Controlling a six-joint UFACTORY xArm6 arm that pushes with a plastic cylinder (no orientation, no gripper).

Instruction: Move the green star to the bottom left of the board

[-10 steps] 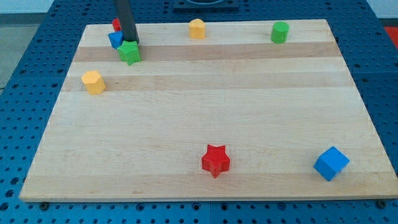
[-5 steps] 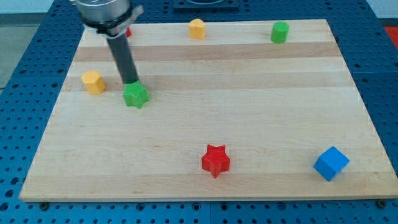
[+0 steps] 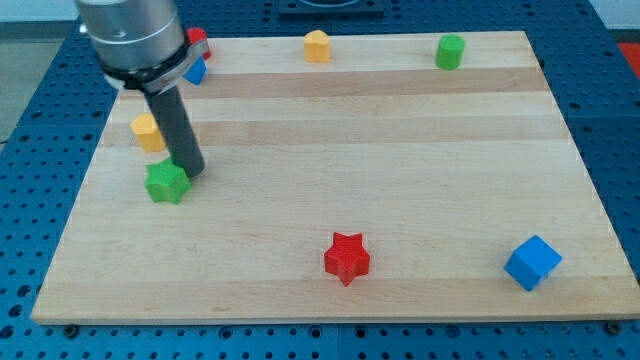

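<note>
The green star [image 3: 166,183] lies on the wooden board [image 3: 330,170] at the view's left, about halfway down. My tip [image 3: 189,171] touches the star's upper right side. The dark rod rises from it toward the view's top left, where the arm's grey body covers part of the board's corner.
A yellow block [image 3: 146,131] sits just above the star, partly behind the rod. A red block [image 3: 198,40] and a blue block [image 3: 195,70] are at the top left. A yellow block [image 3: 317,46] and a green cylinder [image 3: 450,51] line the top edge. A red star [image 3: 347,258] and a blue cube [image 3: 532,263] are near the bottom.
My tip has pushed the green star from the top left, beside the blue block, down the board, then further down and left past the yellow block.
</note>
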